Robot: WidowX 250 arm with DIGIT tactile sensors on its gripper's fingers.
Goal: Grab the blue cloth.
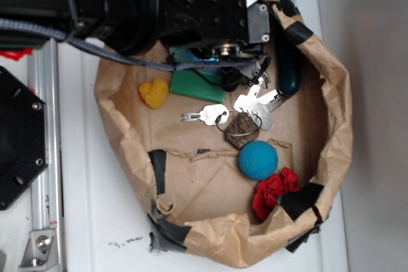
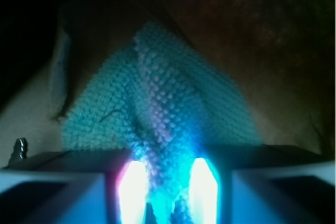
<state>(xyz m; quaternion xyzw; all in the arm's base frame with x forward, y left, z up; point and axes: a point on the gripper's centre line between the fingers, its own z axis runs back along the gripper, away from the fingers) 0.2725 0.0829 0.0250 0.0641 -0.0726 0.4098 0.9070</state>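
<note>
From the exterior view, your main risk is snagging the wrong thing: the blue cloth (image 1: 186, 55) lies at the far edge of the paper bag (image 1: 331, 125), almost hidden under the arm, touching the green block (image 1: 191, 84) and near the keys (image 1: 207, 116), so a sloppy lift could drag those along; the arm reaches in from the left with its gripper (image 1: 223, 55) pointing straight down. In the wrist view, the fingers (image 2: 132, 190) are closing on a ridge of cloth, but only a thin fold, which could slip free if you lift quickly.
</note>
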